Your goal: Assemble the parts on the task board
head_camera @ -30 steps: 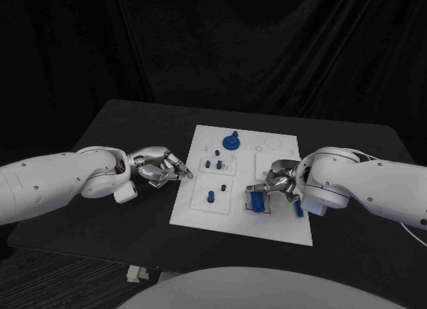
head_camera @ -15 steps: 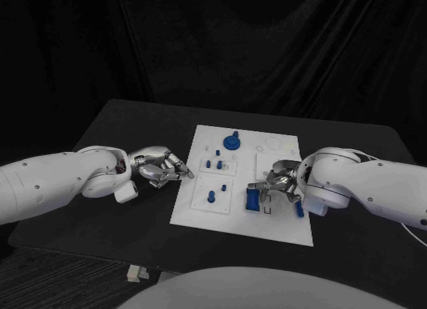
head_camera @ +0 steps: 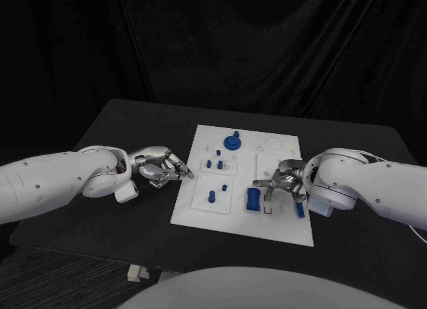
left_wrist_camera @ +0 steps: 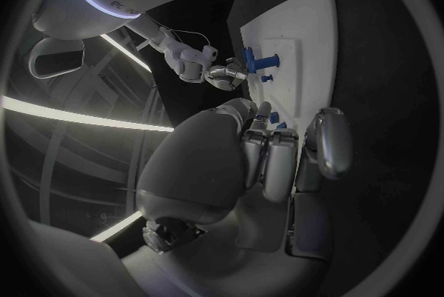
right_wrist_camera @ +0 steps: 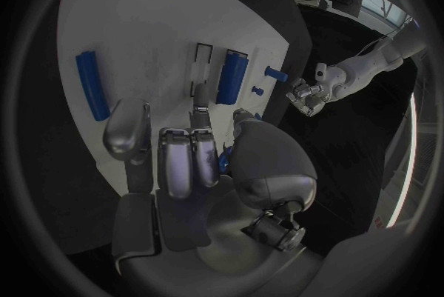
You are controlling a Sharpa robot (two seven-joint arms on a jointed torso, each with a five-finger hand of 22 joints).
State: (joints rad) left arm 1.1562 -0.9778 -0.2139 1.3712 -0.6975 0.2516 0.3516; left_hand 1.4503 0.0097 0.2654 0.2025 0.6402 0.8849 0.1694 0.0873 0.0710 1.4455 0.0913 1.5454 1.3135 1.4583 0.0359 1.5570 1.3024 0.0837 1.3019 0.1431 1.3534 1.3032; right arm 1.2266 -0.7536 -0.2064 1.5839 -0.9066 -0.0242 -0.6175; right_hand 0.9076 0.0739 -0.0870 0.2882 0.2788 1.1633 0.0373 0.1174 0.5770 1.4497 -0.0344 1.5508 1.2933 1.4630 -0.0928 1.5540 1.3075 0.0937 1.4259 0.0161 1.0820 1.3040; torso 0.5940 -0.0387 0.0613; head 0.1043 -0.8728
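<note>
The left hand [head_camera: 160,167], fingers curled in on nothing, hovers over the black worktop [head_camera: 129,122] just beside the white task board [head_camera: 213,212]. Blue parts [head_camera: 211,196] stand in the board between both hands. The right hand [head_camera: 283,185], fingers apart and empty, hovers over a long blue part [head_camera: 254,200].

Room was dim, black backdrop. Task board [head_camera: 241,219] was the brightest thing, lit from overhead. Glare on arm shells. Wrist views bent hard at rims, near fingers soft.
</note>
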